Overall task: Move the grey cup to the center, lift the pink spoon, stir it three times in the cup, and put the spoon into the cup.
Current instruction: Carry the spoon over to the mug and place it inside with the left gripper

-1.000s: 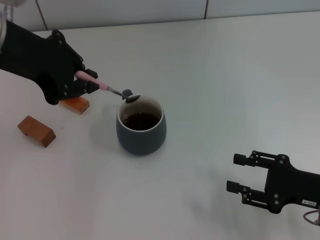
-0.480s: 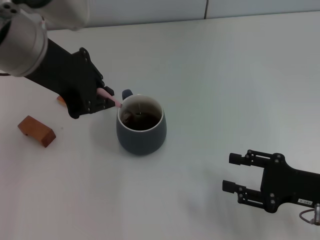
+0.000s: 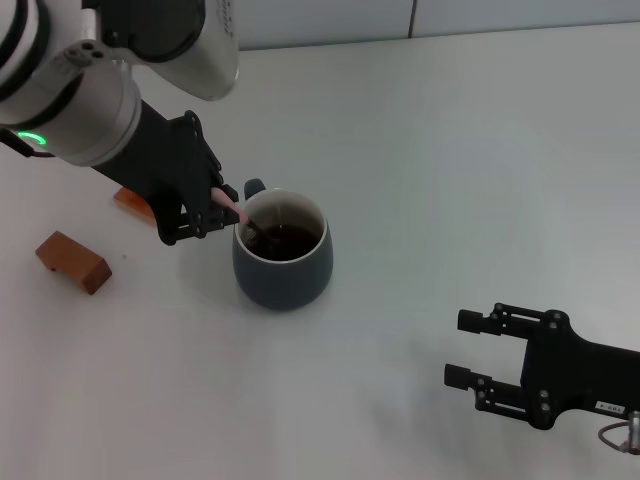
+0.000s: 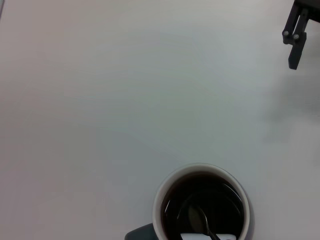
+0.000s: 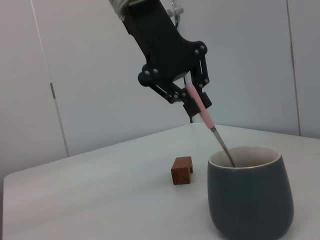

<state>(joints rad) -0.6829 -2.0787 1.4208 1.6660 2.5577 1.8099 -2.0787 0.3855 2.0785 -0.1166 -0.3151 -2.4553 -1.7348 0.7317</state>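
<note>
Now clamped on the pink spoon (image 3: 229, 204) by the left gripper (image 3: 212, 208), slanted, silver bowl sunk in the dark liquid of the grey cup (image 3: 283, 263) mid-table. Spread and idle near the table's near edge, well apart: right gripper (image 3: 470, 350).

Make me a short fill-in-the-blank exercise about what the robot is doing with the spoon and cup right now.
1. The left gripper holds the slim pink-handled metal spoon by its ____ end.
2. The spoon's bowl sits inside the rounded blue-grey ceramic cup, in the dark ____ liquid.
3. The right gripper hangs apart from the cup, its jaws ____.

Missing words: pink; brown; open
</note>
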